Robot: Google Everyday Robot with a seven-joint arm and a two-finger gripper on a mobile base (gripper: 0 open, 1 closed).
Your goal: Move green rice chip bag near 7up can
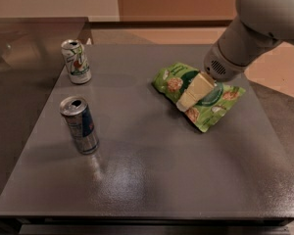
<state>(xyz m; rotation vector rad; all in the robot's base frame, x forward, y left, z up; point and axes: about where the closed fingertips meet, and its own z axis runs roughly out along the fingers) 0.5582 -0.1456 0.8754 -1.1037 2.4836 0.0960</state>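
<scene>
The green rice chip bag [176,80] lies flat on the grey table, right of centre, with its dark green logo partly covered. The 7up can [76,61] stands upright near the table's back left corner, far from the bag. My gripper [188,96] reaches in from the upper right and sits over the middle of the bag, its cream-coloured fingers pointing down and left onto the bag.
A taller blue and silver can [80,125] stands upright at the left, in front of the 7up can. The grey table [152,180] has a second, shinier surface adjoining at the left [19,58]. The arm's white body [264,18] fills the upper right.
</scene>
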